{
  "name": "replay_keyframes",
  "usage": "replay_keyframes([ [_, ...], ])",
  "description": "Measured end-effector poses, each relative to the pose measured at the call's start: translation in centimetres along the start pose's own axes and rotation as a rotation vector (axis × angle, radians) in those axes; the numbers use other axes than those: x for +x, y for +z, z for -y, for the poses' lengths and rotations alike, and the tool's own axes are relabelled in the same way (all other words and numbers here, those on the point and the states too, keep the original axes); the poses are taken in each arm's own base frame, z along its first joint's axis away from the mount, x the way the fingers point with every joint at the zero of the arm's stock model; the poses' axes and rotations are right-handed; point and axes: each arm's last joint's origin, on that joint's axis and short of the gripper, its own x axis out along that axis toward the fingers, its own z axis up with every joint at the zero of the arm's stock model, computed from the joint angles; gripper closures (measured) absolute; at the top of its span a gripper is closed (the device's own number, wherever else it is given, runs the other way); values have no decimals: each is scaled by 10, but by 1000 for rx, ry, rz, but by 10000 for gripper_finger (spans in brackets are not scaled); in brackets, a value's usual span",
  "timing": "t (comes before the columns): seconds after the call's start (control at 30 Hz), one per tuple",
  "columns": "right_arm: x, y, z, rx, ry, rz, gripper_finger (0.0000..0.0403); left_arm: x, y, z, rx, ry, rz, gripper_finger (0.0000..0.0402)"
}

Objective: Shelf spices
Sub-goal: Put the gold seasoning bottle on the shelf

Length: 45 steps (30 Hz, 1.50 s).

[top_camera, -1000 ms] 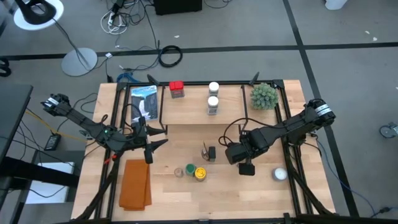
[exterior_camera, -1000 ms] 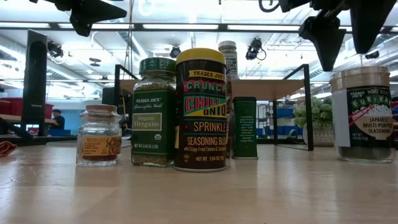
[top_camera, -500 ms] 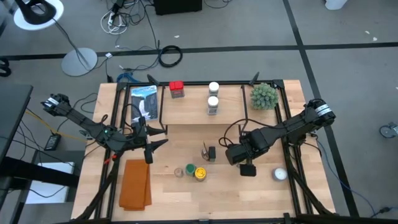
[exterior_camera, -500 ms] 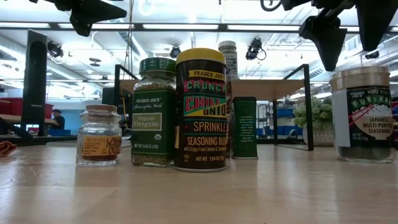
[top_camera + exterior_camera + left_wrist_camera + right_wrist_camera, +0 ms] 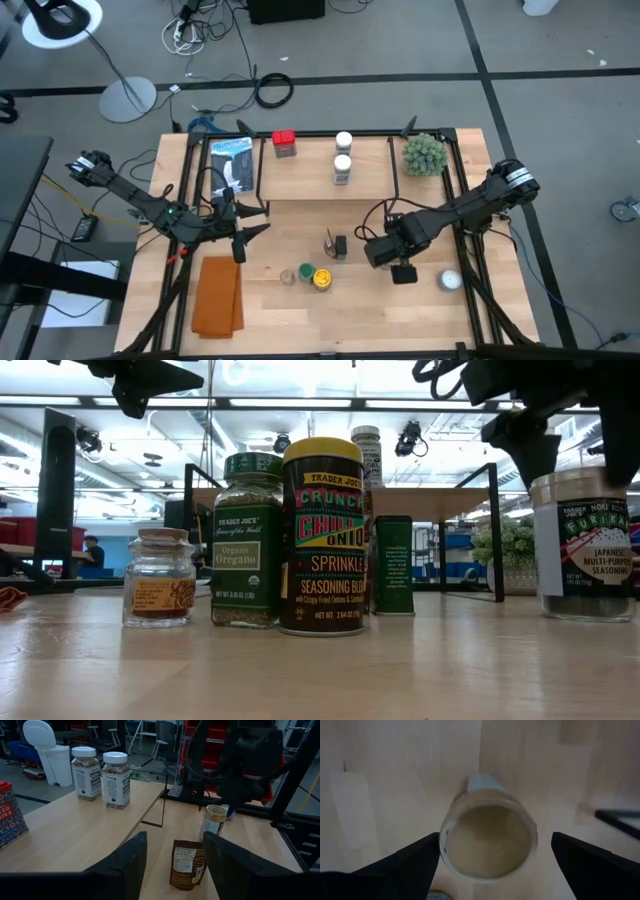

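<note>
My right gripper (image 5: 403, 272) hangs open over a tan-lidded jar (image 5: 487, 842) near the table's right side, one finger on each side of the lid without touching. In the low view this jar (image 5: 585, 545) stands just below the fingers. My left gripper (image 5: 250, 232) waits open above the table's left part. Three jars (image 5: 305, 275) stand in a row near the front edge, and a small dark box (image 5: 341, 245) stands behind them. The shelf (image 5: 310, 180) at the far side bears a red tin (image 5: 284, 143) and two white-lidded jars (image 5: 343, 155).
A green spiky plant ball (image 5: 424, 153) sits at the shelf's right end and a blue-printed packet (image 5: 232, 160) at its left. An orange cloth (image 5: 218, 295) lies near the front left. A white round object (image 5: 450, 281) rests right of my right gripper.
My right gripper has come down a little and shifted slightly toward the table's right edge, so that its fingers now stand around the tan lid. It has stayed open. The jars have not moved.
</note>
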Motion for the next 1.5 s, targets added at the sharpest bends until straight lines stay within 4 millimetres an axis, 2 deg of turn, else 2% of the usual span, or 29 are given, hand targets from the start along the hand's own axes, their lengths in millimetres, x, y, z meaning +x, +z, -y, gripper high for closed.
replay_keyframes([
  [0.2,11,-1,0,-72,2,8,29,0,0,0,0,0,0,204],
  [0.43,38,-4,-2,-71,41,49,29,0,0,0,0,0,0,204],
  [0.67,47,-4,-2,-79,52,70,35,0,0,0,0,0,0,204],
  [0.77,48,-5,-2,-81,63,71,55,0,0,0,0,0,0,204],
  [0.97,48,-5,-2,-81,62,70,126,0,0,0,0,0,0,204],
  [1.13,48,-5,-2,-80,65,69,128,0,0,0,0,0,0,204],
  [1.27,39,-3,-3,-76,89,42,128,0,0,0,0,0,0,204],
  [1.5,-6,10,-1,-60,96,62,125,0,0,0,-1,0,0,204],
])
